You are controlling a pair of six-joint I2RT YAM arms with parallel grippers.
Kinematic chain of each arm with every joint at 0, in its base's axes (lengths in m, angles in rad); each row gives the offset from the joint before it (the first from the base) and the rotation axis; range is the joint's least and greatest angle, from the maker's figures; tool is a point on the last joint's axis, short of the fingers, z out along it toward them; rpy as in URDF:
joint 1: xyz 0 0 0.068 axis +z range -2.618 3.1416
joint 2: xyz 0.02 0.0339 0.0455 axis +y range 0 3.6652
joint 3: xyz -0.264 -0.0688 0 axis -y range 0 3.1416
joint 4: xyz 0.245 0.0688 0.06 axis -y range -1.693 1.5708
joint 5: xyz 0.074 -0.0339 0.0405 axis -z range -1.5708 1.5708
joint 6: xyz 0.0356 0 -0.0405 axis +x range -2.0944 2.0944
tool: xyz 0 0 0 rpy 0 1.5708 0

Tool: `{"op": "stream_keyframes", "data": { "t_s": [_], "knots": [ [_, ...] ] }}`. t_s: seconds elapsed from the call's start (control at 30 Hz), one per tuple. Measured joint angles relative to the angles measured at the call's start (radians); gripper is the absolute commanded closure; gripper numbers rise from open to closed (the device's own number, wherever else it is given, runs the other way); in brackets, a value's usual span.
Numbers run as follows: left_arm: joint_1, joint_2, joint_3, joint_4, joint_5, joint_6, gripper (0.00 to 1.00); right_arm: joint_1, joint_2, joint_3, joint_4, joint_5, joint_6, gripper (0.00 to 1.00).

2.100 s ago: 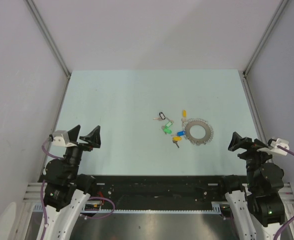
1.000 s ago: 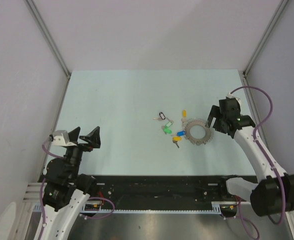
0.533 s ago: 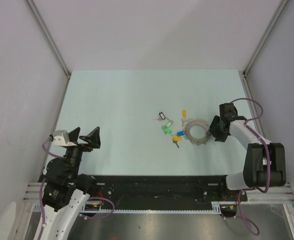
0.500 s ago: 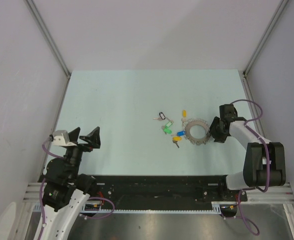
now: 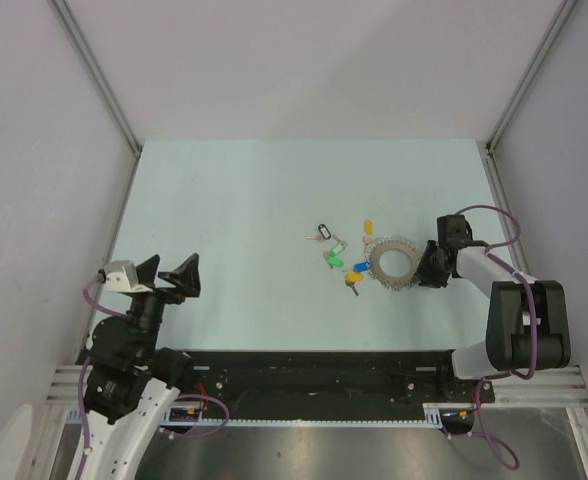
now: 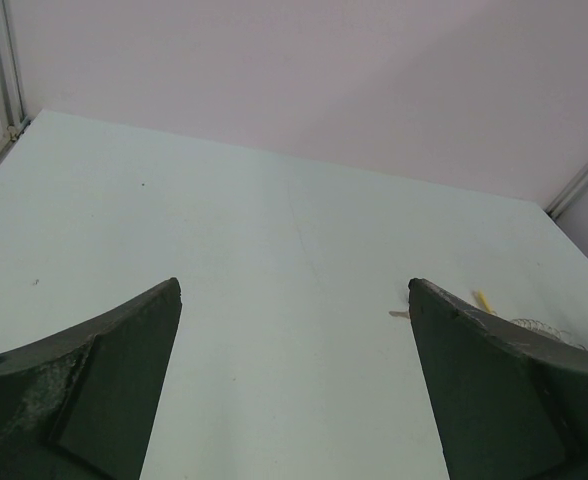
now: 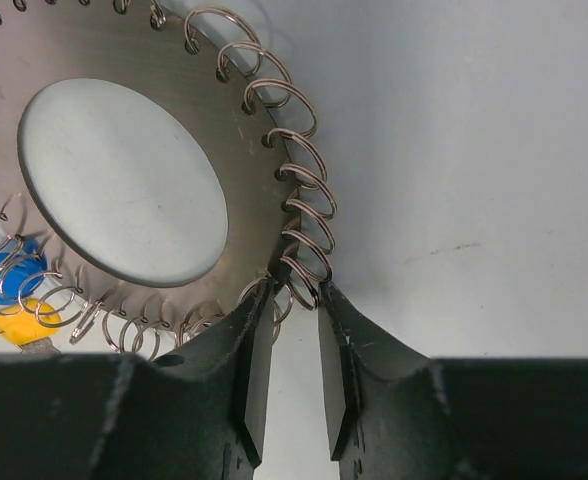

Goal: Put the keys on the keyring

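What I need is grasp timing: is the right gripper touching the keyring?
Touching. In the right wrist view the right gripper straddles a wire loop on the rim of the keyring, not yet closed on it.

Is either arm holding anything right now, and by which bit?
The right gripper straddles one small wire loop on the keyring's rim but has not yet closed on it; the open left gripper holds nothing.

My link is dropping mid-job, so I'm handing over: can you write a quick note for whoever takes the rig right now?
Left gripper: open, empty, parked near its base.
Right gripper: at the keyring's right rim, jaws narrow, straddling a rim loop; firm grip unclear.
Keys: clustered on the table left of the keyring.
Done: no key visibly threaded.
Left: thread all keys.
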Motion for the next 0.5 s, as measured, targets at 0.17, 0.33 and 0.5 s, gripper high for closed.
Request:
{"op": "stream_keyframes", "data": {
  "t_s": [0.17, 0.33, 0.5],
  "knots": [
    [0.0, 0.0, 0.005, 0.0, 0.0, 0.0, 0.0, 0.0, -0.002, -0.002, 0.007, 0.001, -0.002, 0.73],
    [0.0, 0.0, 0.006, 0.0, 0.0, 0.0, 0.0, 0.0, -0.006, -0.005, 0.009, 0.001, -0.002, 0.78],
    [0.0, 0.0, 0.007, 0.0, 0.0, 0.0, 0.0, 0.001, -0.029, -0.007, 0.01, 0.009, -0.006, 0.81]
  ]
}}
